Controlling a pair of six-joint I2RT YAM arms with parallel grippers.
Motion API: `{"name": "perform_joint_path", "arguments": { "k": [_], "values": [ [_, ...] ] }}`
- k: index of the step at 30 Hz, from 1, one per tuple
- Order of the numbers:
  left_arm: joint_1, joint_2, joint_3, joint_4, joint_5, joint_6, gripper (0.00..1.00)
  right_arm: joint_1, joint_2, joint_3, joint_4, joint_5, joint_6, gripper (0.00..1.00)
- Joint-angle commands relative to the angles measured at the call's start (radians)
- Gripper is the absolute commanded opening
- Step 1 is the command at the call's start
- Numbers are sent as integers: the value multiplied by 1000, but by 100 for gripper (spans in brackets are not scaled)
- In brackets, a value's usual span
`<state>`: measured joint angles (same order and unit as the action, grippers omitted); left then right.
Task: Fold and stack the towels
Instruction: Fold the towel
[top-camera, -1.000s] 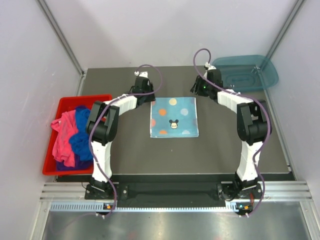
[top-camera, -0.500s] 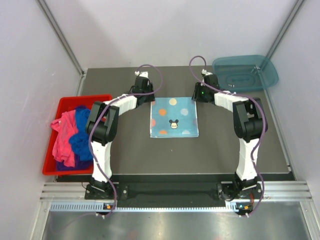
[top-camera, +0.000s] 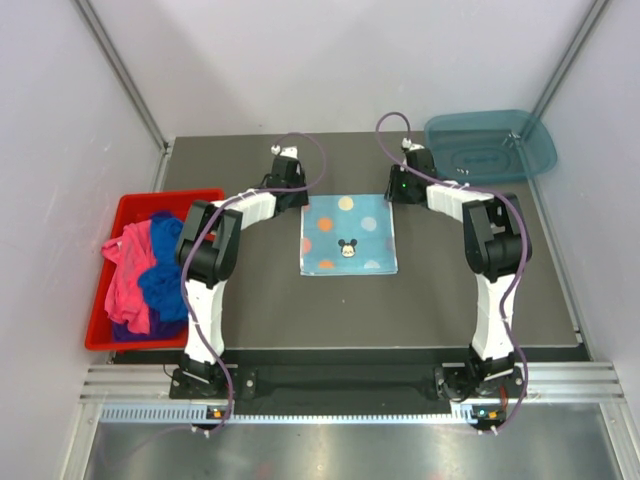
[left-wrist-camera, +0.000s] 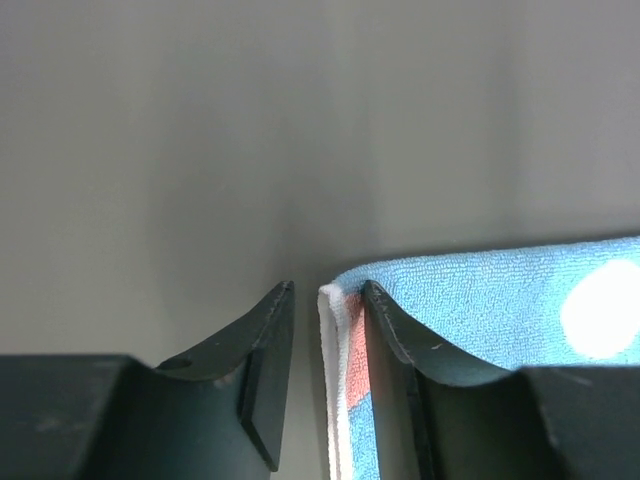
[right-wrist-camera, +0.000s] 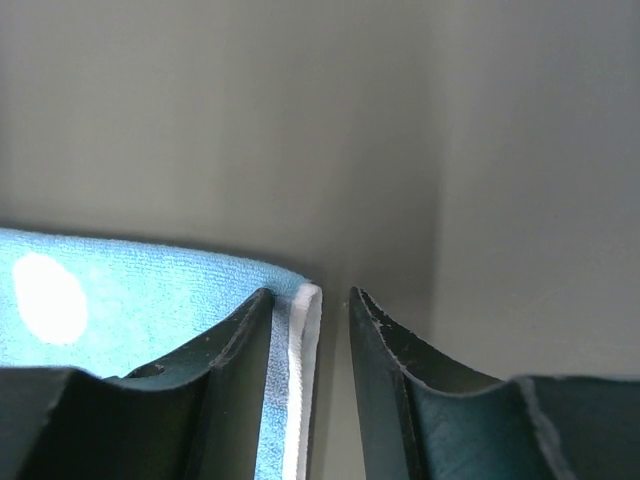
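Note:
A light blue towel (top-camera: 348, 235) with coloured dots and a cartoon mouse lies flat in the middle of the table. My left gripper (top-camera: 301, 196) is down at its far left corner, open. In the left wrist view the towel's white hem (left-wrist-camera: 330, 320) stands up between the jaws of the left gripper (left-wrist-camera: 328, 290), and one finger rests on the blue cloth (left-wrist-camera: 500, 300). My right gripper (top-camera: 393, 194) is at the far right corner, also open. In its wrist view the right gripper (right-wrist-camera: 310, 295) straddles the white hem (right-wrist-camera: 306, 330) of the cloth (right-wrist-camera: 130, 290) with a gap beside it.
A red bin (top-camera: 120, 205) at the left table edge holds a pink towel (top-camera: 125, 275), a royal blue towel (top-camera: 163, 275) and a purple towel (top-camera: 130, 328) in a heap. A teal tray (top-camera: 490, 145) lies at the far right corner. Grey walls enclose the table.
The right gripper has moved down to the towel's far right corner. The left gripper stayed at its corner and its jaws have narrowed.

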<state>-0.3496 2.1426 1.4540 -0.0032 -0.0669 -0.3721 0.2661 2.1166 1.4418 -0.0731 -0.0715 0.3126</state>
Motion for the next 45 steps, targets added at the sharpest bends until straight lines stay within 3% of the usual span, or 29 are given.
{"name": "perform_joint_path", "arguments": {
  "k": [1, 13, 22, 26, 36, 45],
  "values": [
    [1, 14, 26, 6, -22, -7, 38, 19, 20, 34, -8, 21, -21, 37],
    [1, 34, 22, 8, 15, -34, 26, 22, 22, 29, -5, 18, -26, 24],
    [1, 25, -3, 49, 16, -76, 0, 22, 19, 32, 4, 9, -29, 9],
    [1, 11, -6, 86, -17, -91, 0, 22, 5, 29, 22, 19, -32, 1],
    [1, -53, -26, 264, -54, -79, 0, 21, -66, 28, 167, 50, -40, 0],
    [1, -145, -124, 365, -27, -91, 0, 18, -213, -158, 340, 59, -37, 0]
  ]
}}
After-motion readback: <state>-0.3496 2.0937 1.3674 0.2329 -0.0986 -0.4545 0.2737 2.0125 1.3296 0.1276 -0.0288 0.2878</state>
